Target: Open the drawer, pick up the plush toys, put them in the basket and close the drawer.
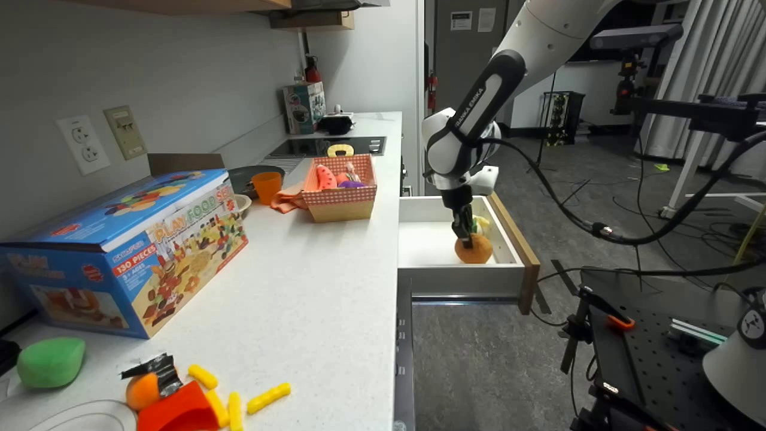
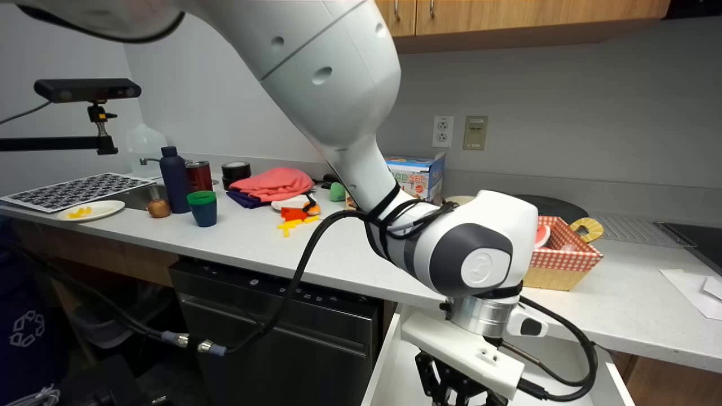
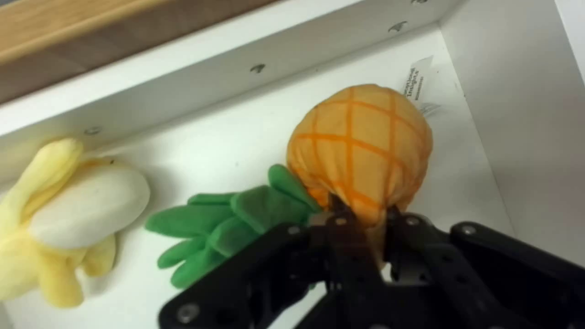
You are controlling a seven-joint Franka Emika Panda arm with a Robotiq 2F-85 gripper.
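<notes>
The drawer [image 1: 422,242] stands open, its white inside visible in both exterior views. Two plush toys lie in it. The orange plush pineapple [image 3: 361,141] with green leaves is pinched by my gripper [image 3: 364,214], whose fingers bunch the cloth near its leaf end. Most of it appears to rest on the drawer floor. To its left in the wrist view lies the pale yellow plush toy [image 3: 59,219], partly cut off by the frame edge. On the counter beside the drawer is the basket [image 1: 341,211], tan below with a red-checked lining, holding several play-food pieces.
The counter edge [image 1: 396,269] overhangs the drawer's inner end. A big blue toy box [image 1: 173,257], an orange cup [image 1: 267,187] and a yellow ring [image 1: 340,149] stand on the counter near the basket. The wooden drawer front [image 1: 516,251] rises at the outer side.
</notes>
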